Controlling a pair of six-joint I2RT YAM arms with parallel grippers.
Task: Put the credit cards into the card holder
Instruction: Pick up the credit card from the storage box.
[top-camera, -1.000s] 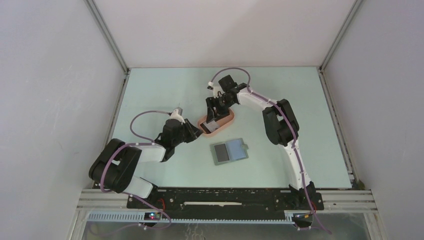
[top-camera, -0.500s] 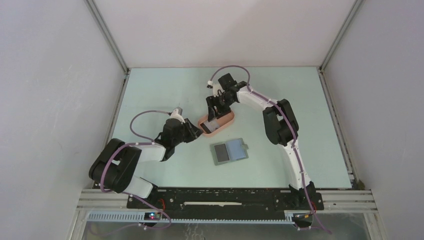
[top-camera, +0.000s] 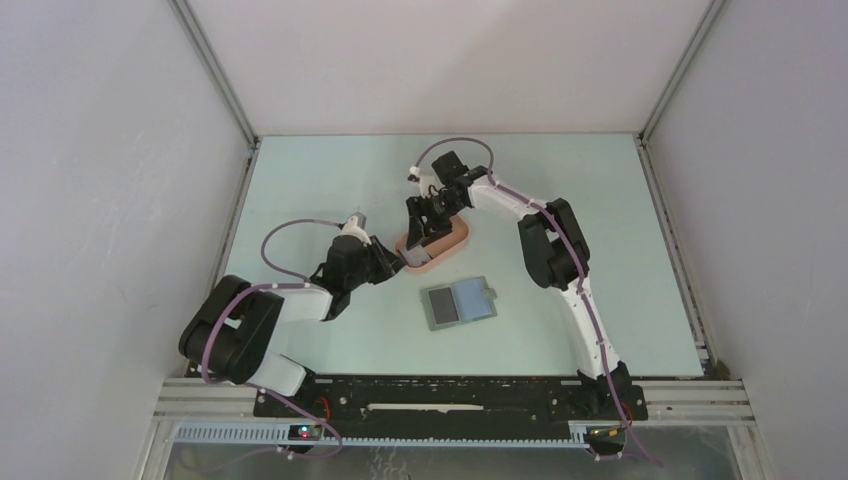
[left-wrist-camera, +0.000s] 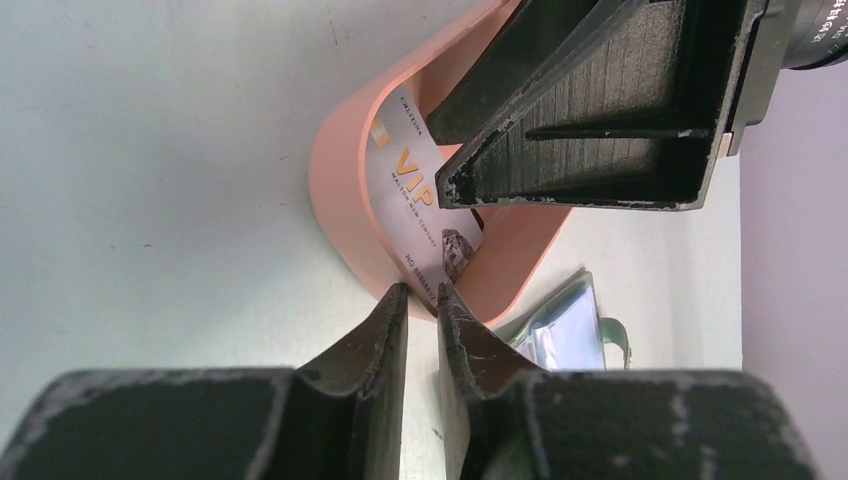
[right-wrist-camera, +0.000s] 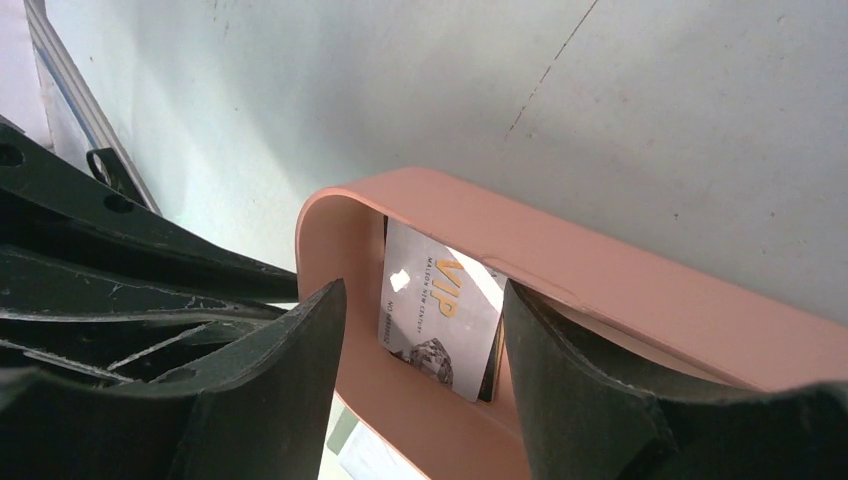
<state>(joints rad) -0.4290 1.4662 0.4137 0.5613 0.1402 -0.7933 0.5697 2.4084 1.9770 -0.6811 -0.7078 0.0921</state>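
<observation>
Both tools are helping: left tool (left-wrist-camera: 418, 295) pinching tray (right-wrist-camera: 600, 280) at 8 o'clock, right tool (right-wrist-camera: 420, 300) open, straddling card (left-wrist-camera: 415, 200); squeeze softly.

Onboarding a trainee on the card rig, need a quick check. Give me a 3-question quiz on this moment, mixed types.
1. True or false: the holder lies open.
2. The VIP card is: A) in the tray; B) in the holder; C) lifted clear of everything.
3. Which gripper pinches the tray's wall?

Key
1: true.
2: A.
3: the left gripper. The right gripper stands open with a finger on each side of the card.
</observation>
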